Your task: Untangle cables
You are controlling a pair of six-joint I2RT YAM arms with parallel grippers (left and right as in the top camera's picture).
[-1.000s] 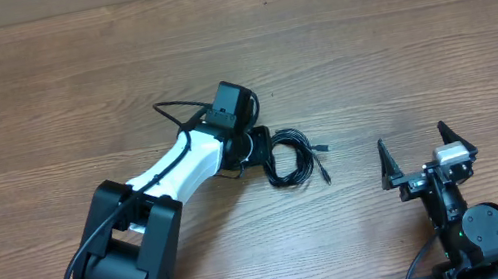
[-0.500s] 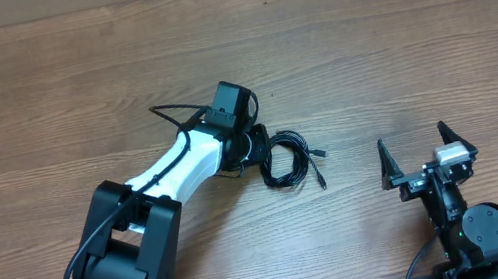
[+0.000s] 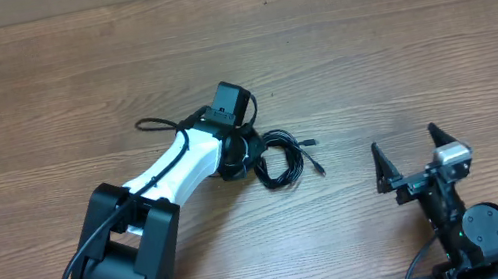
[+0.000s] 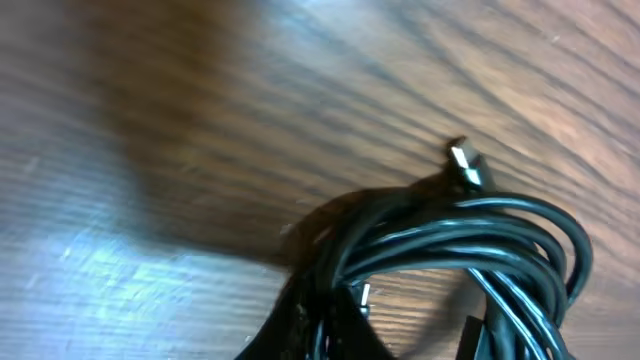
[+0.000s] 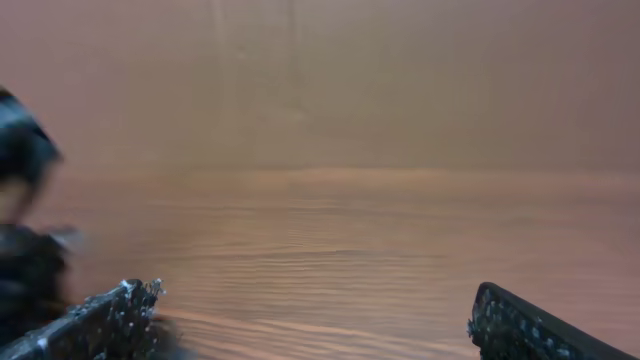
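Overhead, lower right: the right gripper (image 3: 404,138) hangs spread wide over bare worktop (image 3: 435,37), touching nothing, already starting to move, likely to take a loose end. At mid-frame the left gripper (image 3: 251,149) sits against the coiled cables (image 3: 283,159), probably to drag the bundle. Its wrist hides the jaws, so I cannot tell whether they pinch a strand. One plug (image 3: 311,141) points right. No container shows.

Overhead view evenly lit and sharp, faint soft shadow beside the left arm (image 3: 173,167), left wrist view dim and motion-blurred, pale glare on the table (image 4: 90,265) lower left, broad shadow upper left, cables (image 4: 450,240) smeared, right wrist view warm, hazy, soft throughout.
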